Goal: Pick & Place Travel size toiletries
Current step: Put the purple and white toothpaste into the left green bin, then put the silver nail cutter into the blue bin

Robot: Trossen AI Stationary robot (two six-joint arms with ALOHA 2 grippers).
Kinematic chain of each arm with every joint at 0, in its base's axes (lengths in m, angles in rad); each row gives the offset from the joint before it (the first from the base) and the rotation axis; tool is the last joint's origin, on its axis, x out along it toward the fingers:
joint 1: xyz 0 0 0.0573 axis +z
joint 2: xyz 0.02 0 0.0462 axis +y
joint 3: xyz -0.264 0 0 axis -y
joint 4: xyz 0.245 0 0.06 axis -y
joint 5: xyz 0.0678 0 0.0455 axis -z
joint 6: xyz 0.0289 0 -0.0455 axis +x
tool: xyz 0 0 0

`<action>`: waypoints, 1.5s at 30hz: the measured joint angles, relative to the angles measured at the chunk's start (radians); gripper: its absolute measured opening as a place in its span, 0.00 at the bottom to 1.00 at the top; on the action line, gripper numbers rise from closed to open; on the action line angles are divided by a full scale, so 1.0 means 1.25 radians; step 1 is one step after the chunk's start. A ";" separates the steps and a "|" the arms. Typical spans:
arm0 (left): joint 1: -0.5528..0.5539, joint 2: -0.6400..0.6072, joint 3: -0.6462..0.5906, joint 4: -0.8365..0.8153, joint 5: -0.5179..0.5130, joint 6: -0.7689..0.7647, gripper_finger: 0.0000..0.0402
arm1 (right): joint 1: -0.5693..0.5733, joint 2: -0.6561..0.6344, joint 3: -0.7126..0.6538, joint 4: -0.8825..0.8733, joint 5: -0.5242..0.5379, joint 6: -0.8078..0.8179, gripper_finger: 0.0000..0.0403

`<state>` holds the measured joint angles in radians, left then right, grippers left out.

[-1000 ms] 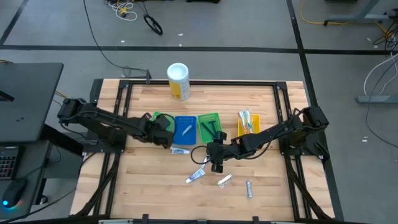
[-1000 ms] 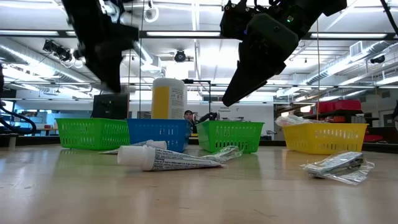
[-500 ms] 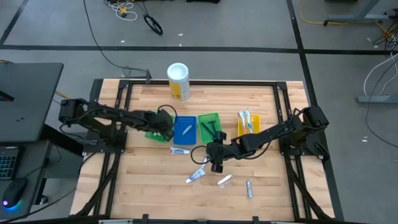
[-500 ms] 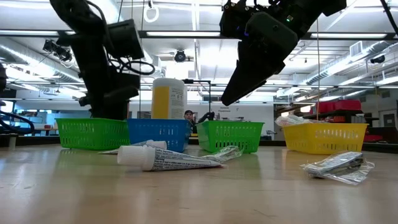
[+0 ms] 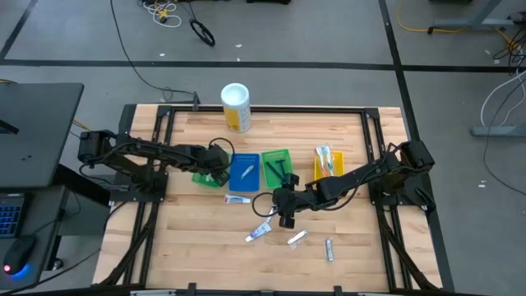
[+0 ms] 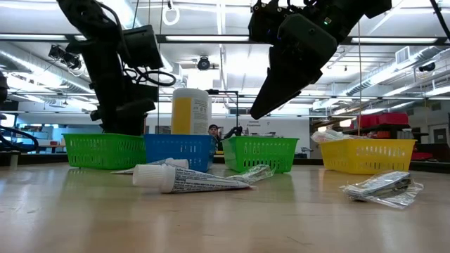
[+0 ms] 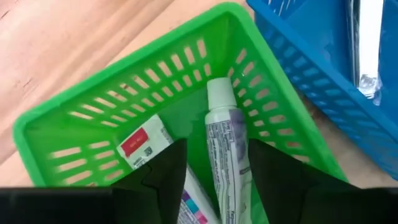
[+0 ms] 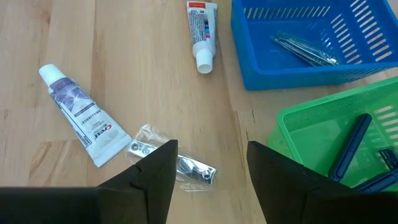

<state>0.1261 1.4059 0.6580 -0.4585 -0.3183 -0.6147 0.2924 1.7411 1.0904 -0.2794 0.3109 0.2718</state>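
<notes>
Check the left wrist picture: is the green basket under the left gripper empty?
No, the green basket holds two white tubes, below the open left gripper.

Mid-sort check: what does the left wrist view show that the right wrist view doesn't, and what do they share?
Only the left wrist view: the green tray under the left gripper, whose fingers are open, holding two white toothpaste tubes, one with its cap up and one with a red label.

Only the right wrist view: the right gripper, fingers open, above the bare table; two loose tubes; a clear-wrapped silvery item; a second green tray with dark blue razors.

Both: the blue tray with a silvery packet inside.
</notes>
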 joint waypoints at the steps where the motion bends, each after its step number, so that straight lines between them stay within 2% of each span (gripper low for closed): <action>1: 0.000 0.000 0.004 -0.004 0.000 0.000 0.46 | 0.000 0.000 0.000 0.000 0.000 0.000 0.51; 8: -0.012 -0.055 0.081 -0.115 -0.029 0.025 0.46 | 0.000 0.000 0.000 0.006 -0.030 -0.015 0.51; 13: -0.045 -0.147 0.124 -0.144 -0.076 0.059 0.45 | 0.003 0.003 0.000 0.016 -0.129 -0.159 0.51; 17: -0.076 -0.234 0.133 -0.146 -0.109 0.061 0.45 | -0.002 0.025 0.000 0.041 -0.214 -0.223 0.51; 24: -0.129 -0.349 0.127 -0.148 -0.170 0.058 0.45 | -0.022 0.066 0.000 0.068 -0.231 -0.332 0.51; 27: -0.136 -0.363 0.127 -0.148 -0.177 0.063 0.45 | -0.038 0.072 0.000 0.068 -0.239 -0.358 0.51; 34: -0.137 -0.348 0.126 -0.162 -0.176 0.079 0.45 | -0.095 0.112 0.000 0.103 -0.334 -0.372 0.51; 39: -0.137 -0.350 0.126 -0.174 -0.177 0.078 0.45 | -0.110 0.117 0.000 0.082 -0.345 -0.420 0.51; 42: -0.137 -0.350 0.126 -0.176 -0.177 0.078 0.45 | -0.119 0.117 0.000 0.077 -0.394 -0.416 0.51; 45: -0.137 -0.350 0.126 -0.174 -0.177 0.077 0.45 | -0.120 0.122 0.000 0.079 -0.400 -0.427 0.51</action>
<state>-0.0448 0.9680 0.8154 -0.6763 -0.5394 -0.5182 0.1425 1.8932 1.0908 -0.1801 -0.1887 -0.2622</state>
